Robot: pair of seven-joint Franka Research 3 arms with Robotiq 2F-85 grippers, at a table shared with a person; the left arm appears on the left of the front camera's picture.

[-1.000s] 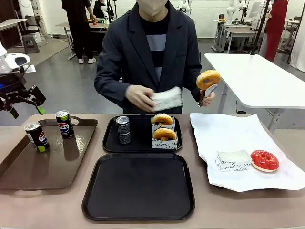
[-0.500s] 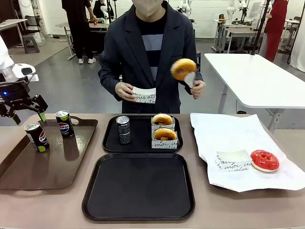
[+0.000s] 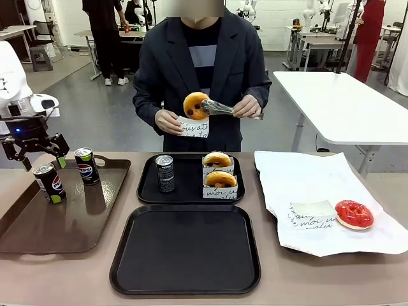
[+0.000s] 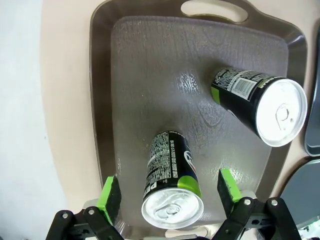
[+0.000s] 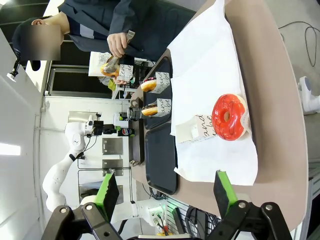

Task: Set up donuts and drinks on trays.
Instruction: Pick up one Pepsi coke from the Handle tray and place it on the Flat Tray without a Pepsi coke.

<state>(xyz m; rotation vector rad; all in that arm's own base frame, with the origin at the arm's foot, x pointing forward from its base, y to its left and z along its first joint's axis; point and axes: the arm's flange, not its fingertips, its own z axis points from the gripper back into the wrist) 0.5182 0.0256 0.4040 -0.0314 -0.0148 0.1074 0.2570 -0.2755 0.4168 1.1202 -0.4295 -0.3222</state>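
You've got a tan desk (image 3: 76, 274) in a lab hall. Near tray (image 3: 185, 248), then far tray (image 3: 188, 186) with a black can (image 3: 165, 173) and two donuts (image 3: 220, 178) in "moi" sleeves. Brown tray (image 3: 57, 223) holds two Pepsi cans (image 3: 86, 166). Left end effector (image 3: 43, 160), fingers apart, has dropped over the nearer Pepsi. Right end effector (image 5: 165, 192) is apart too. Person's tonged donut (image 3: 196, 106) has come down to the sleeve (image 3: 193, 127).
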